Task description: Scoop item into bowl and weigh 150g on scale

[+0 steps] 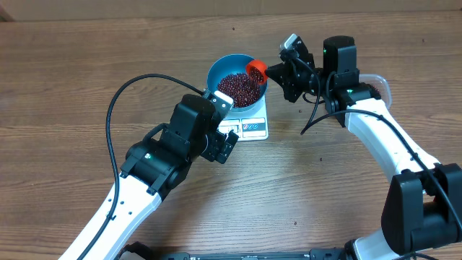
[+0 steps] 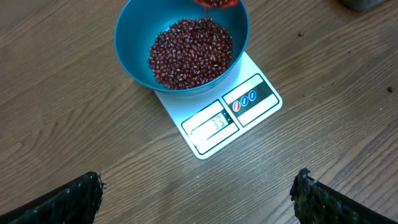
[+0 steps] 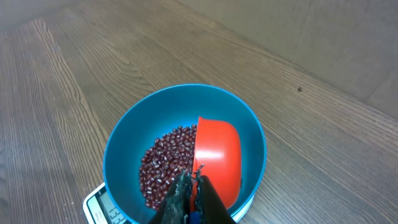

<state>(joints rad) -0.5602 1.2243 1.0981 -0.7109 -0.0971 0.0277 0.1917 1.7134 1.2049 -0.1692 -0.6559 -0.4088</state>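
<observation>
The blue bowl [image 1: 214,74] stands on the white scale [image 1: 253,128] and holds a pile of dark red beans [image 1: 239,88]. My right gripper [image 1: 278,72] is shut on the handle of an orange-red scoop [image 1: 256,69], which is tipped on its side over the bowl's right rim. The right wrist view shows the scoop [image 3: 217,155] above the bowl [image 3: 124,143] of beans [image 3: 165,165], with my right gripper [image 3: 194,186] clamped on it. My left gripper [image 1: 225,144] hovers open just in front of the scale [image 2: 249,102], its fingers [image 2: 68,202] wide apart over bare wood.
A clear plastic tub [image 1: 377,81] sits at the right, mostly hidden behind my right arm. The scale's lit display [image 2: 214,124] faces my left arm. A black cable [image 1: 115,108] loops to the left of my left arm. The table is brown wood.
</observation>
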